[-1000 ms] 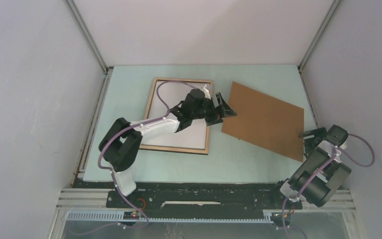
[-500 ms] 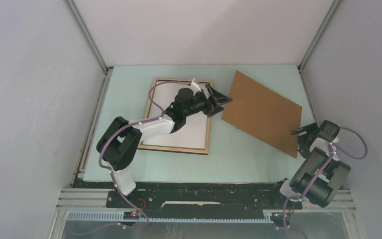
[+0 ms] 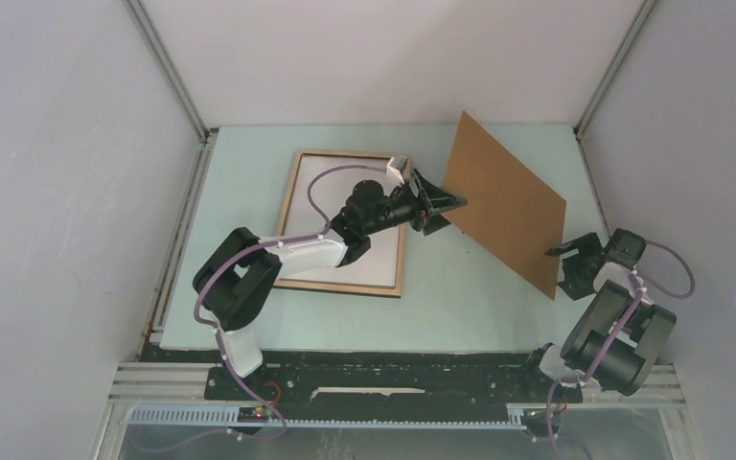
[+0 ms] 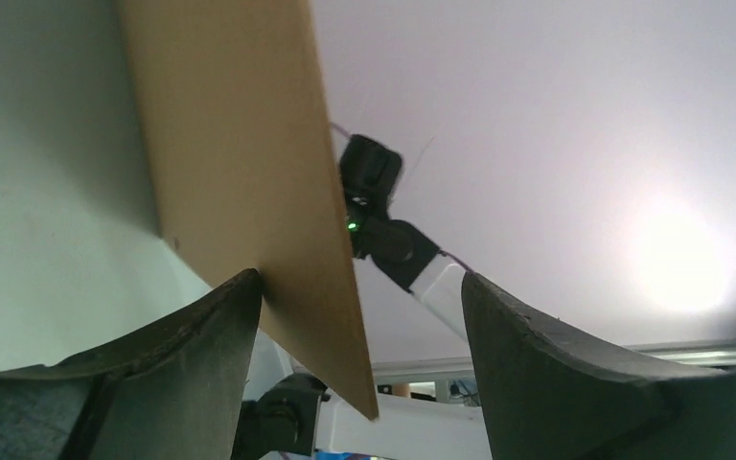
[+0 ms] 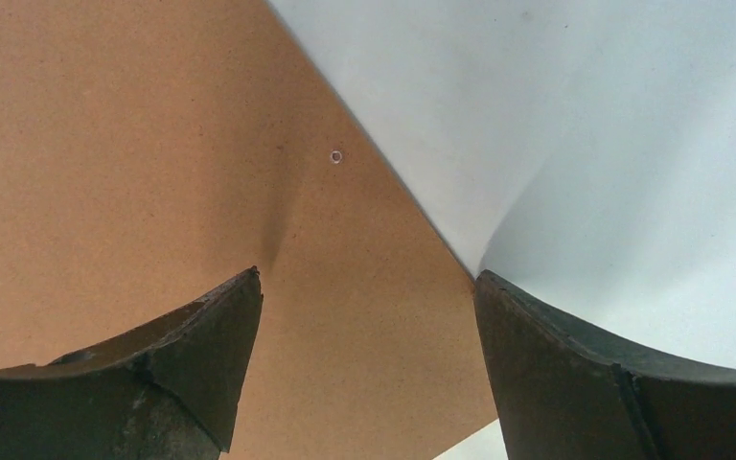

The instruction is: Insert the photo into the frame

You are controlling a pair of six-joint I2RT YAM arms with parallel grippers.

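The frame lies flat at centre left, light wood rim up. A plain white sheet fills it, and I cannot tell whether that is the photo; no printed side shows. My left gripper is open astride the left edge of the brown backing board, one finger touching it. The board stands steeply tilted. My right gripper is open at its near right corner, with the board's face just beyond the fingers.
The pale green tabletop is walled by white panels, with metal posts at the back corners. The right arm's wrist shows past the board in the left wrist view. My left forearm lies across the frame.
The board has tipped up from nearly flat to steeply tilted. My right gripper moved in and left over its corner. My left gripper swung right onto the board's edge and narrowed a little.
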